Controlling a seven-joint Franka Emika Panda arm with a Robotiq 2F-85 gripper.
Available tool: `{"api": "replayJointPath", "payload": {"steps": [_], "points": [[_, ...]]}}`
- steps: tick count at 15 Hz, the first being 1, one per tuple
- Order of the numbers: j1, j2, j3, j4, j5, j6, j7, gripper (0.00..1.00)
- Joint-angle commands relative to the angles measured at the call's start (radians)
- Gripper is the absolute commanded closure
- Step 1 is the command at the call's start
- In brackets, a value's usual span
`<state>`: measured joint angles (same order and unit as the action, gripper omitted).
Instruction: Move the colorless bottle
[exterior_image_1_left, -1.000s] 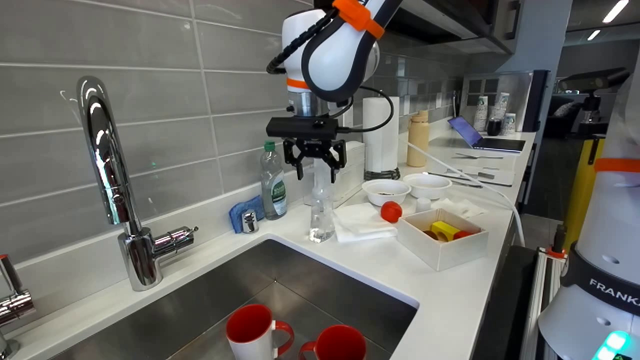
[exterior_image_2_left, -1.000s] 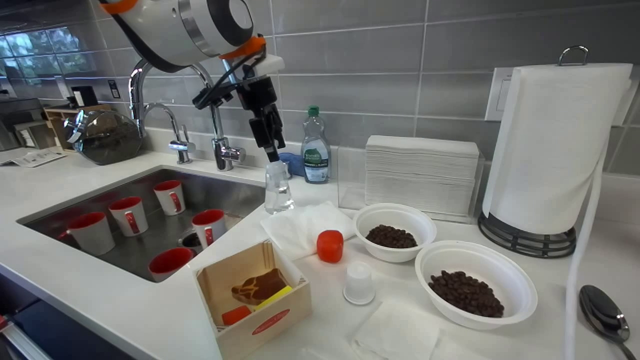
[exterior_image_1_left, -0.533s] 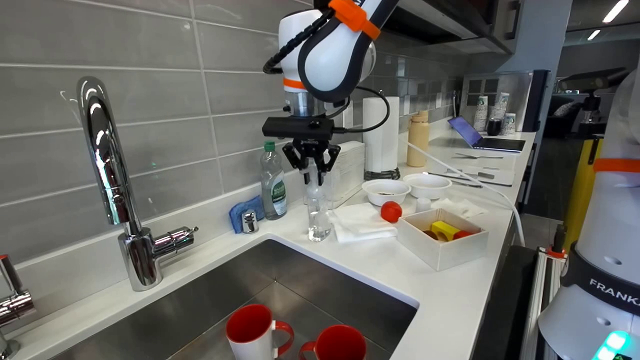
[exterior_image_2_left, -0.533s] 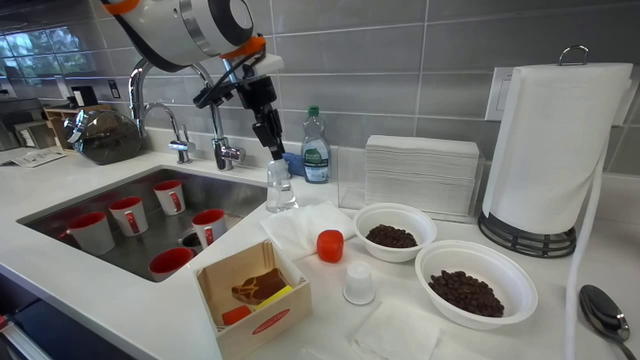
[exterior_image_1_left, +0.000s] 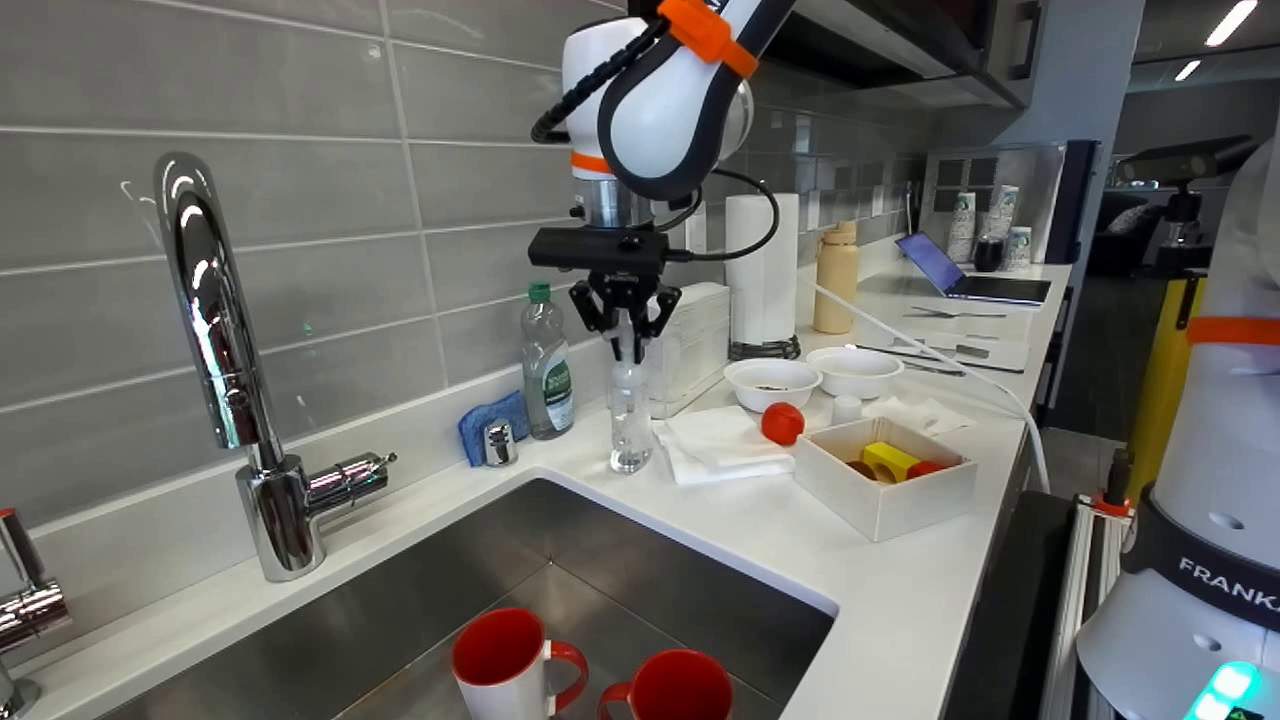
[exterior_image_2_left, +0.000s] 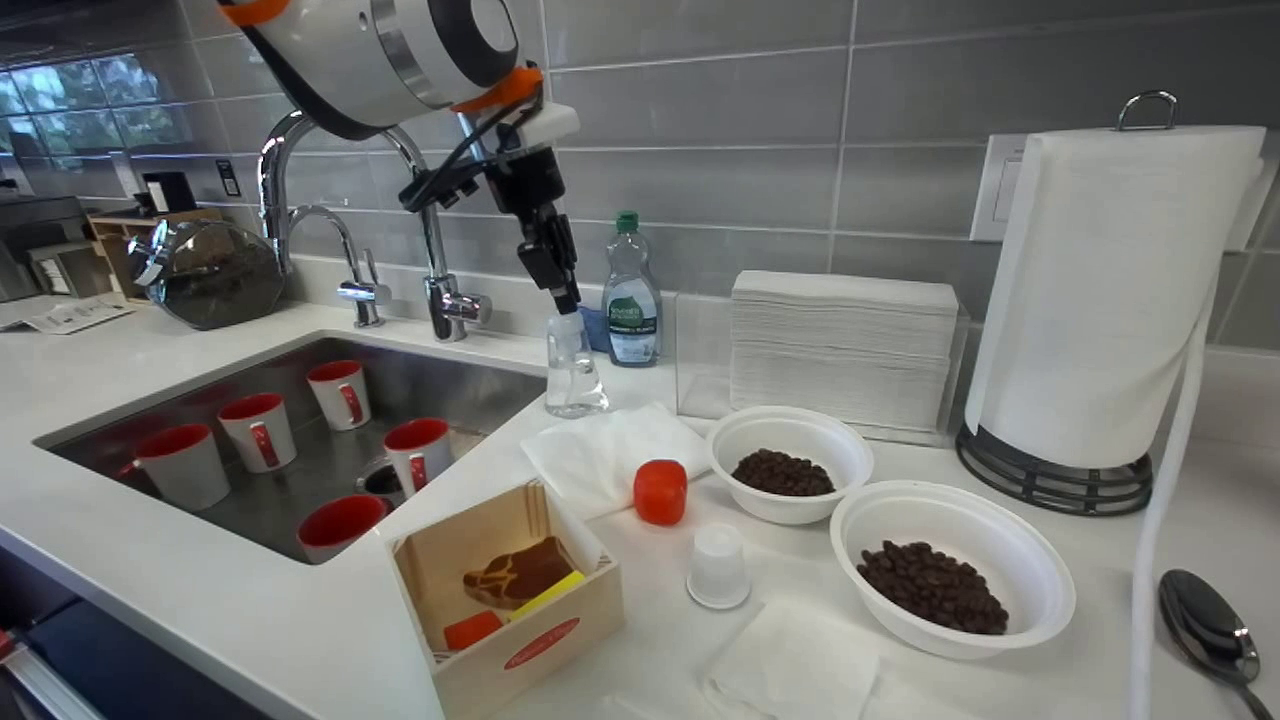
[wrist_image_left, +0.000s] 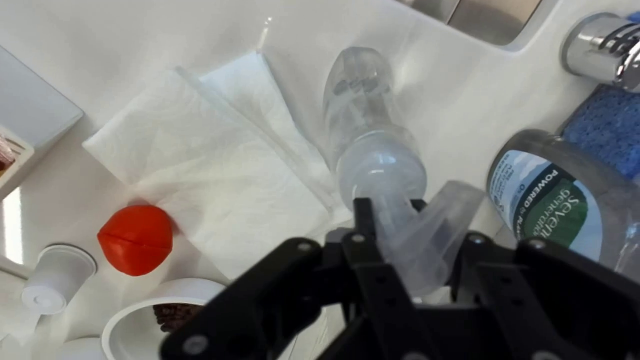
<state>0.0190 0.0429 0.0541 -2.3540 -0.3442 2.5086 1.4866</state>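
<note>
Beside the sink (exterior_image_1_left: 690, 575), the colorless bottle (exterior_image_1_left: 630, 425) is clasped at its neck by the hand (exterior_image_1_left: 628, 352) directly above, long axis nearly upright; whether its base touches the bench (exterior_image_1_left: 750, 520) cannot be told.

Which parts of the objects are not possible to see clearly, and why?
Slim clear plastic bottle: in the wrist view its top is blurred and partly covered by the black jaws.
Green-capped labelled plastic bottle: top lies outside the wrist view's right edge.
Red oval label on the pale wooden box: lettering too small in an exterior view.
White mug, red inside: base cut off by an exterior view's bottom edge.
</note>
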Motion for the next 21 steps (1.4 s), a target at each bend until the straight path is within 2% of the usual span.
{"api": "replayJointPath", "payload": {"steps": [1, 6, 11, 15, 21], "points": [[0.005, 0.018, -0.027, 0.056, -0.021, 0.005, -0.006, 0.96], [-0.001, 0.086, -0.054, 0.132, 0.020, 0.028, -0.073, 0.96], [0.000, 0.174, -0.071, 0.209, 0.115, 0.081, -0.221, 0.96], [0.005, 0.220, -0.088, 0.276, 0.173, 0.068, -0.303, 0.96], [0.019, 0.285, -0.127, 0.371, 0.171, 0.054, -0.342, 0.96]]}}
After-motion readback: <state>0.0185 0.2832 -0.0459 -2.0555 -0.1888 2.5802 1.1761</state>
